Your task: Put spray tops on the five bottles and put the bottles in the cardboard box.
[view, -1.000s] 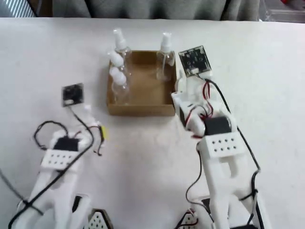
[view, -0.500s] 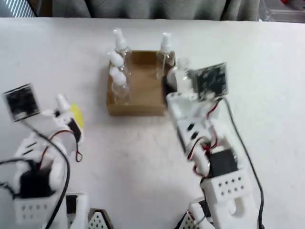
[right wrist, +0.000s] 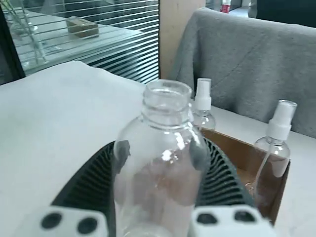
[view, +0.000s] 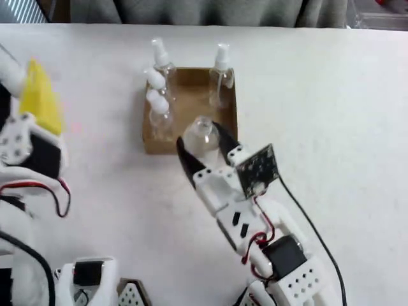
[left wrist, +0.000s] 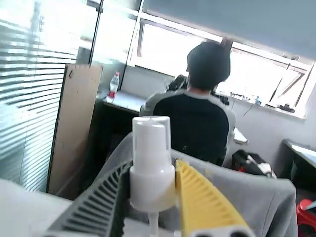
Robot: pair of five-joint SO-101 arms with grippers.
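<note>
Four capped bottles (view: 158, 107): upright in cardboard box (view: 162, 145), along its left and far sides, upper centre of high view.
Fifth bottle (right wrist: 163, 173): no spray top yet, neck open. Held approx. upright at box's near edge, centre of high view.
R jaws: clamped on fifth bottle's body, one each side.
R arm (view: 255, 217): stretched from lower right of high view towards box, wrist angled to upper left.
Spray top (left wrist: 150, 148): nozzle up, dip tube showing below.
L jaws: clamped on spray top's collar.
L arm (view: 29, 146): raised at left edge of high view, well apart from box. Wrist cam aimed at room, not at worktop (view: 331, 95).
Step in hand (judged): capping last bottle, 4 of 5 done.
Next move (judged): bring L & R together, line tube up w/ open neck, seat top. Needs both parts kept vertical. Then set bottle in box's free space nr centre.
</note>
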